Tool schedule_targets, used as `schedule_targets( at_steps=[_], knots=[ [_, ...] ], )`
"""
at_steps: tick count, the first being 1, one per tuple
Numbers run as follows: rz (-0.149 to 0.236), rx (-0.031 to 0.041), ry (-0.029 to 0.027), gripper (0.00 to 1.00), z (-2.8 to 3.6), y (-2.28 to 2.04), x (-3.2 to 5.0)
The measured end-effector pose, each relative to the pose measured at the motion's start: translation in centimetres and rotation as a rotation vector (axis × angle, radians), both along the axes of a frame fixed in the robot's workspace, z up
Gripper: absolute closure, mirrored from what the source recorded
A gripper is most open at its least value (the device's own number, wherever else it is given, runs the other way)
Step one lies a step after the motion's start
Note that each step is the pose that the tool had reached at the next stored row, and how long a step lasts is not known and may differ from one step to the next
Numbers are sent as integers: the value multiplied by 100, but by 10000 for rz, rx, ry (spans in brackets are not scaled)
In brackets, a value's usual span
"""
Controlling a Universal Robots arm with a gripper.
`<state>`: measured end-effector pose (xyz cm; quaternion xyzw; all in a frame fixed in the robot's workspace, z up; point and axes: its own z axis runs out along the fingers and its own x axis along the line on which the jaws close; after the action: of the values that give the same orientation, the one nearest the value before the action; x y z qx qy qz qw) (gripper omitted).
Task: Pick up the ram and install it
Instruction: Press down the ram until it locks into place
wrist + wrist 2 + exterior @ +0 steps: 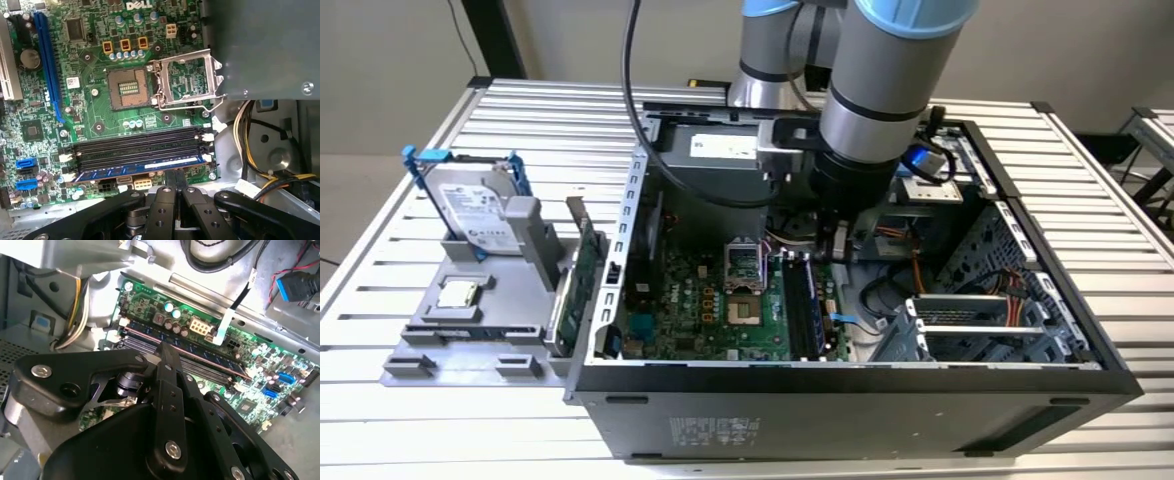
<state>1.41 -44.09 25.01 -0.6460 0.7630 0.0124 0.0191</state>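
The ram (140, 169) is a long dark blue stick lying in the memory slot nearest the motherboard's edge, beside the empty black slots (140, 145). In the exterior view the ram (803, 300) runs along the board's right side inside the open computer case. My gripper (175, 174) reaches down into the case with its two black fingers pressed together and nothing between them. Their tips hover above the ram's edge, about two thirds of the way along it. In the second wrist view the gripper (164, 347) hovers above the ram (210, 359) the same way. From outside, the gripper (835, 245) sits low over the board.
The CPU socket (127, 87) stands open with its metal latch frame (187, 80) flipped aside. Cables (250, 130) and a grey metal box (265, 45) crowd one side. Outside the case, a grey holder (467, 330) carries a hard drive (474, 205) and a green card (587, 265).
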Motion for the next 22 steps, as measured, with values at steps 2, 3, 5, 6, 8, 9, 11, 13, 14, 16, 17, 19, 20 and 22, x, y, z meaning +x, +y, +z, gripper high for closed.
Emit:
schedule_targets(
  at_steps=[2, 3, 5, 6, 8, 9, 11, 13, 14, 16, 17, 19, 20, 22],
  knots=[
    [57, 1, 1, 100, -2, -30, -1],
    [107, 0, 0, 100, -3, -38, -1],
    [206, 0, 2, 100, -6, -56, -1],
    [287, -1, 11, 100, -9, -58, -1],
    [549, -2, 23, 100, -14, -58, -1],
    [692, -3, 25, 100, -15, -59, -1],
    [902, 0, 29, 100, -20, -62, 0],
    [1021, 1, 31, 100, -23, -72, 0],
    [1087, 0, 32, 100, -24, -79, -1],
    [1189, 0, 32, 100, -26, -101, 0],
    [1229, -1, 32, 100, -27, -115, -1],
    [1309, -1, 32, 100, -28, -143, 0],
    [1345, -1, 32, 100, -30, -159, -1],
    [1405, -1, 32, 100, -33, -196, -1]
  ],
)
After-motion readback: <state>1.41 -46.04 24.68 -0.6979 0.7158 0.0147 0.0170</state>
